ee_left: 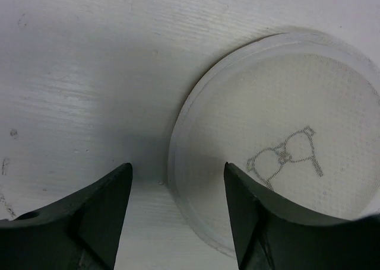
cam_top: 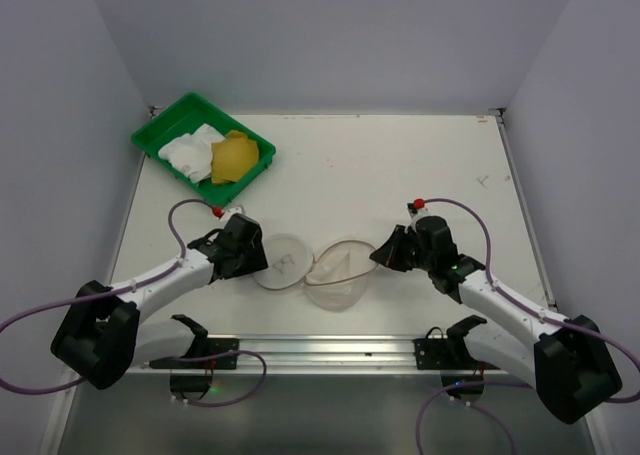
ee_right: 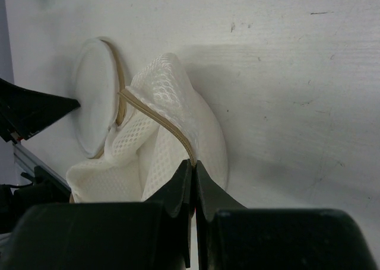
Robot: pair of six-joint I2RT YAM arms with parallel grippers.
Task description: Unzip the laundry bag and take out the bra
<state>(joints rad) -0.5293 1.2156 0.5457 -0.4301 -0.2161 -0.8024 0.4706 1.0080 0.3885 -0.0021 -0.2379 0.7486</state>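
Note:
The cream-white mesh laundry bag [cam_top: 338, 278] lies between the arms with its zip undone. Its round lid [cam_top: 281, 261] is folded out flat to the left, with the black bra drawing facing up [ee_left: 285, 154]. My left gripper [cam_top: 262, 258] is open and straddles the lid's left rim [ee_left: 178, 170], touching nothing. My right gripper [cam_top: 380, 257] is shut on the tan zip edge [ee_right: 160, 118] of the bag's mesh wall [ee_right: 148, 145], holding it lifted [ee_right: 193, 163]. No bra shows inside the bag.
A green tray [cam_top: 160, 135] at the back left holds a white cloth [cam_top: 192, 150] and a yellow cloth [cam_top: 235, 157]. A metal rail [cam_top: 320, 345] runs along the near edge. White walls enclose the table.

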